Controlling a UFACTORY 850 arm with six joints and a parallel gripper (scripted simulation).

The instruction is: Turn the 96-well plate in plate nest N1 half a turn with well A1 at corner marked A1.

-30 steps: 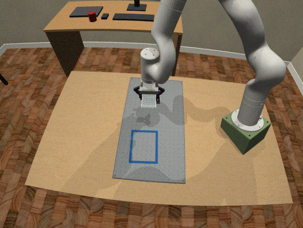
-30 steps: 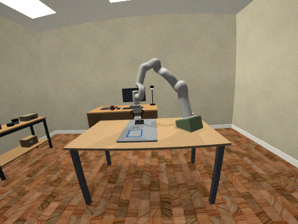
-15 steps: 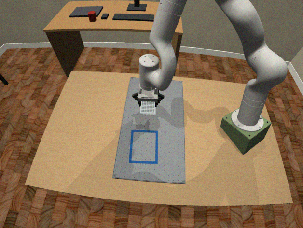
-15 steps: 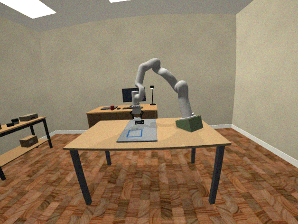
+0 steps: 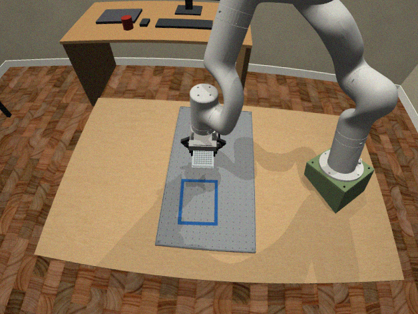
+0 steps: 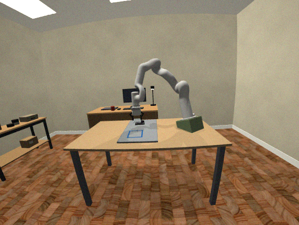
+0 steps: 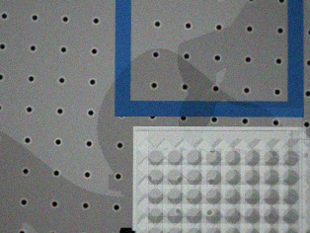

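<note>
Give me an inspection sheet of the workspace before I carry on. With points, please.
Surface: wooden table [image 5: 101, 168] [image 6: 193, 140] under a grey perforated board [image 5: 236, 209] [image 6: 149, 135] [image 7: 44, 94] with a blue outline [image 5: 215, 202] [image 6: 134, 137] [image 7: 123, 59].
Job's things: white well plate [image 5: 203, 161] [image 6: 137, 120] [image 7: 222, 188] raised off the dark nest [image 6: 139, 123]; A1 mark unreadable.
Clutter: red cup [image 5: 126, 22] [image 6: 112, 107] and keyboard [image 5: 184, 23] [image 6: 126, 108], both on the back desk [image 5: 77, 35] [image 6: 96, 111].
Claw [image 5: 203, 154] [image 6: 137, 119]: shut on the plate.
Cables: nothing seen.
Surroundings: plain walls, monitor [image 6: 126, 95], lamp [image 6: 152, 97], side shelving [image 6: 47, 133].
</note>
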